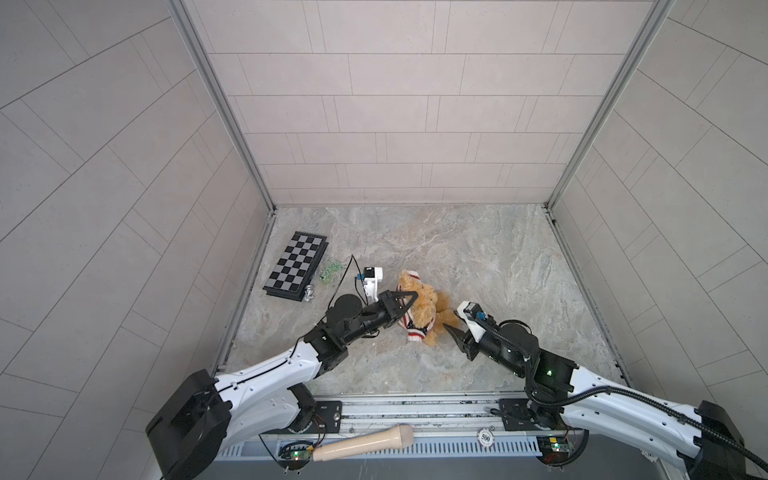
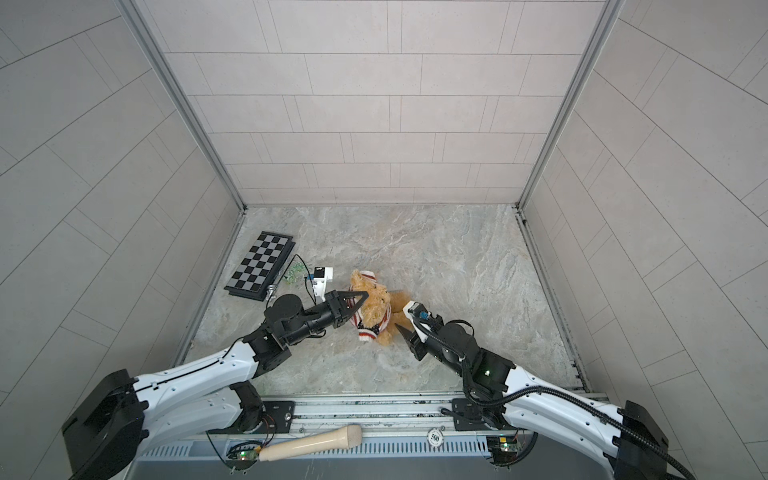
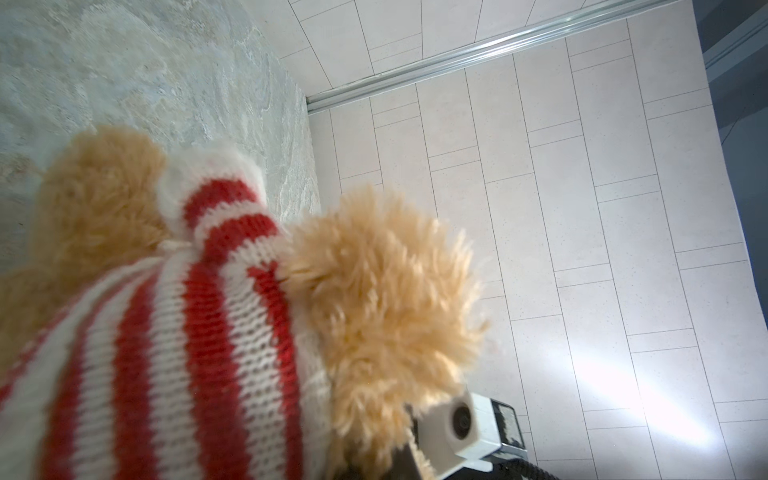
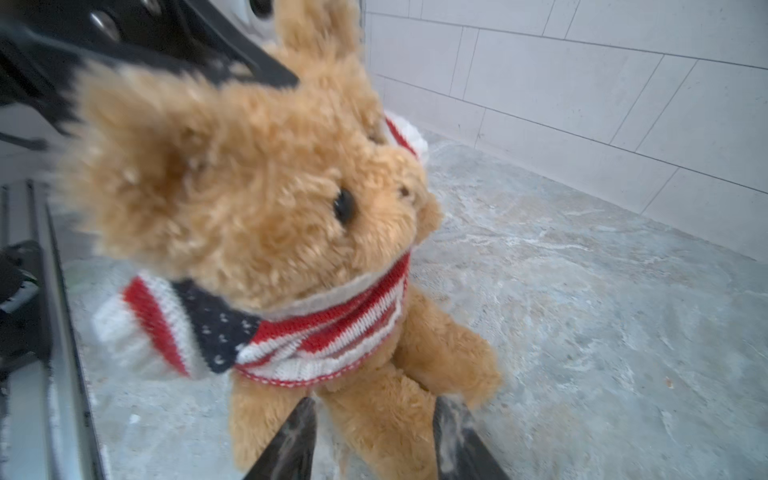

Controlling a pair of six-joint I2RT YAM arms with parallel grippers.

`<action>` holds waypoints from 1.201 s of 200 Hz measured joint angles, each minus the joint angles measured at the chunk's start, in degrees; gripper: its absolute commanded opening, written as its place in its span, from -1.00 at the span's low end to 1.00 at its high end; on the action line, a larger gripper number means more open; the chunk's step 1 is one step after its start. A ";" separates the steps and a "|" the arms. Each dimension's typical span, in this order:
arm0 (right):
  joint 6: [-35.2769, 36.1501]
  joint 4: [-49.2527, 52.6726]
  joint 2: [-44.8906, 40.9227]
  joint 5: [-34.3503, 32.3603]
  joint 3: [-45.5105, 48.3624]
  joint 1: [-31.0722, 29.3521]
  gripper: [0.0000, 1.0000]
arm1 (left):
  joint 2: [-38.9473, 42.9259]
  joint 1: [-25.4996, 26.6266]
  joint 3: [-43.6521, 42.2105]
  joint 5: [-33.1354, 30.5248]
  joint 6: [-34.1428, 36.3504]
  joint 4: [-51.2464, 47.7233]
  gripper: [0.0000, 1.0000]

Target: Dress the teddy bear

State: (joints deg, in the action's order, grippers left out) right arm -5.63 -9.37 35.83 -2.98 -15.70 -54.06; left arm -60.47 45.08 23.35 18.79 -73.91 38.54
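On the grey marble-patterned tabletop (image 1: 498,257): one small fluffy golden-brown plush teddy bear (image 1: 426,307) is seen sitting upright near the front middle, between the two grippers.
Clothing: one red-and-white striped knit sweater (image 4: 332,332) with a navy dotted patch is worn around the bear's neck and chest; whether an arm fills the white-cuffed sleeve (image 4: 137,328) cannot be told.
Left gripper (image 1: 411,297): the black fingers are closed at the back of the bear's head and shoulders. What is pinched is hidden by fur and knit, and the fingers are not caught by the left wrist view.
Right gripper (image 4: 376,405): the two dark fingers are held apart with one bear leg showing between them. Contact cannot be told, and the fingers are cut off at the frame edge.
Blur: the bear's near ear and the knit are smeared in the wrist views.
Back left: one folded black-and-grey chessboard (image 1: 297,266) is laid flat. A green tangle (image 1: 330,276) and a silver piece (image 1: 309,294) just beside it are too small to identify.
Front rail: one beige rounded rod (image 1: 365,444) and one round white chip (image 1: 485,436) are counted.
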 measured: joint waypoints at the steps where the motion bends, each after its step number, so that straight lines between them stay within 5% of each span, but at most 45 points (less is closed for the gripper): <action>1: 0.00 0.00 0.00 0.00 0.00 0.00 0.12 | -0.02 0.02 0.00 -0.02 0.00 0.00 -1.00; 104: -2.75 4.79 17.88 6.25 -16.31 -1.16 0.33 | -2.12 2.21 1.79 -2.60 3.69 -5.86 -1.00; 140: -2.97 5.44 22.49 5.75 -18.27 -1.18 0.22 | -2.97 2.99 1.81 -3.89 4.55 -6.45 -1.00; 190: -2.86 5.99 26.23 3.58 -19.47 -1.55 -0.22 | -3.34 3.98 1.84 -5.84 5.33 -8.48 -1.00; 240: -3.26 5.53 26.18 2.51 -19.96 -1.79 0.21 | -3.87 4.48 2.47 -6.93 5.60 -8.68 -1.00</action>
State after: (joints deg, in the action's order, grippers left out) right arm -8.88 -3.84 62.02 -0.47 -35.66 -55.86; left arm -64.34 49.56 25.82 11.86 -68.31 29.87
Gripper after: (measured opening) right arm 0.592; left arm 0.082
